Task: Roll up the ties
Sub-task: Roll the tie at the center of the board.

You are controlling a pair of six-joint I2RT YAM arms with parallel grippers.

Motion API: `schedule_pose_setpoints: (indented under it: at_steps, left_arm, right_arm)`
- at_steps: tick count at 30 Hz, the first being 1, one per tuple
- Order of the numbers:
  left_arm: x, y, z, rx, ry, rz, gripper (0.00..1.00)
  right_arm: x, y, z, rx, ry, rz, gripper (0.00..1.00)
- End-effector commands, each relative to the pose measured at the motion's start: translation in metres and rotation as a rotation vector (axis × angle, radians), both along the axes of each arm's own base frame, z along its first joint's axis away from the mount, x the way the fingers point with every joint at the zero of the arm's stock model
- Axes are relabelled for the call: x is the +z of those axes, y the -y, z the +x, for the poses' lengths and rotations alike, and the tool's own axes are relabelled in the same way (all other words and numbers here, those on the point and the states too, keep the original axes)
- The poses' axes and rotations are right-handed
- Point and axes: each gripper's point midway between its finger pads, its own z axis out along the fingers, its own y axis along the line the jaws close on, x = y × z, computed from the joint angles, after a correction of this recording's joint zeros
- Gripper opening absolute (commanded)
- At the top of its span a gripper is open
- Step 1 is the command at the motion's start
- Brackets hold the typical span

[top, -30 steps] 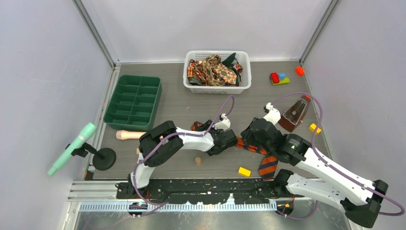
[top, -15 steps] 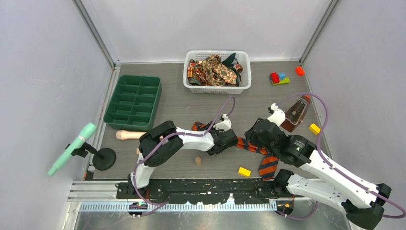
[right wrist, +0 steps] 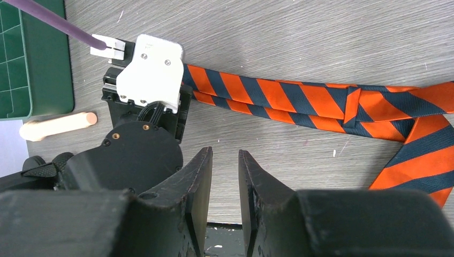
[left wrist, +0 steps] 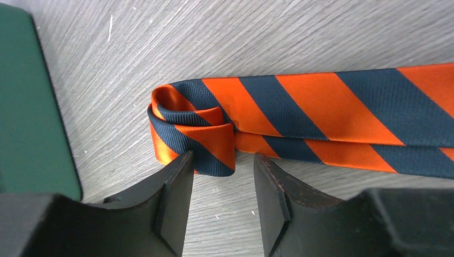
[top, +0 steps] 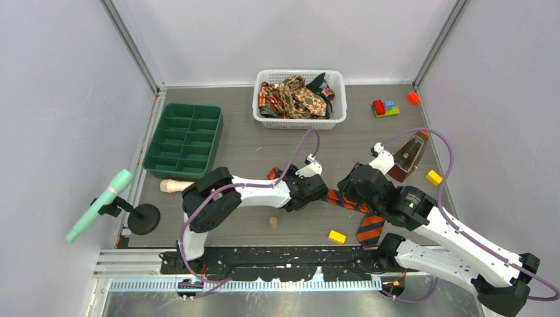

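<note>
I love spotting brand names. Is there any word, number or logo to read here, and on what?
No text can be read anywhere in these pictures.
The striped tie shows only its stripes.
The white basket, green tray and toy bricks carry no legible marks.

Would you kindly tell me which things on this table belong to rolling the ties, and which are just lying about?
For the job:
- orange-and-navy striped tie, one end already partly rolled
- patterned ties heaped in the white basket

Just lying about:
- green tray
- metronome
- toy bricks
- yellow block
- wooden peg
- mint-green microphone
</note>
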Motion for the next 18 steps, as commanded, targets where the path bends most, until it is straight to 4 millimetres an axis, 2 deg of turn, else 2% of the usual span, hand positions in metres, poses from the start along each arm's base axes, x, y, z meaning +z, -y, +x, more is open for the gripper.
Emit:
schedule_pose_setpoints:
  at_steps: [1, 13, 18]
  left_arm:
    - [0.017, 0.019, -0.006, -0.034, -0.023, -0.13, 0.48]
    - [0.039, 0.018, -0.005, -0.034, -0.001, -0.164, 0.48]
    - [0.054, 0.018, -0.006, -0.04, -0.003, -0.213, 0.42]
  right_arm:
    - [0.016, -0.001, 0.004, -0.028, 0.041, 0.046, 0.31]
    - [0.016, -0.001, 0.005, -0.029, 0.044, 0.053, 0.32]
    - [0.014, -0.004, 0.006, -0.032, 0.048, 0.068, 0.32]
